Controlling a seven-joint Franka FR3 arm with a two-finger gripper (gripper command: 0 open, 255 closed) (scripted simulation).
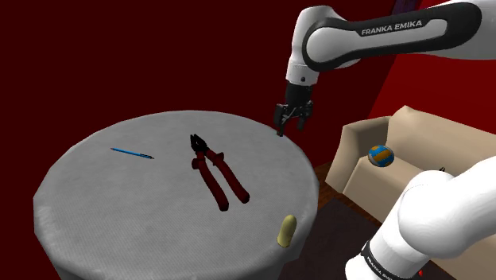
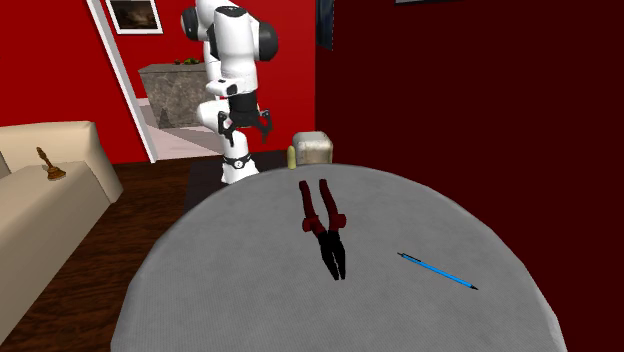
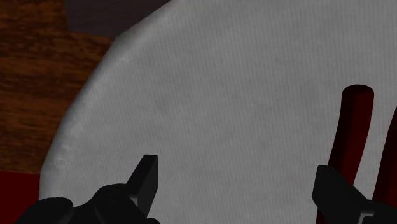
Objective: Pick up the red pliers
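A: Where are the pliers, and how does the gripper stand?

B: In the shoulder view the pliers (image 1: 216, 171) lie flat at the middle of the table (image 1: 119, 199). The black head points to the upper left and the dark red handles splay toward the lower right. The gripper (image 1: 291, 121) hangs to their right, above the table's far edge and well apart from them. Its fingers (image 3: 145, 179) are spread wide with nothing between them. In the wrist view the handle ends sit beside one finger, outside the gap.

A: What would make the reach go well?

B: The hand probably needs to travel leftward in that frame until it is centred over the pliers near the pivot, where the handles run close together. It should then turn so the fingers straddle them crosswise, and come straight down before closing. Closing at the splayed ends risks catching one handle alone. The tool lies low, so the fingertips must come almost to the surface.

A: And around it?

B: At the table's left lies a blue pen (image 1: 131, 152), well apart from the pliers. A small yellowish thing (image 1: 286, 231) sits by the lower right rim. At the right is a beige sofa (image 1: 354, 163) with a blue and orange ball (image 1: 381, 156) on it. The table is round and grey, the wall (image 1: 79, 48) is dark red, and the floor (image 3: 38, 76) is dark wood.
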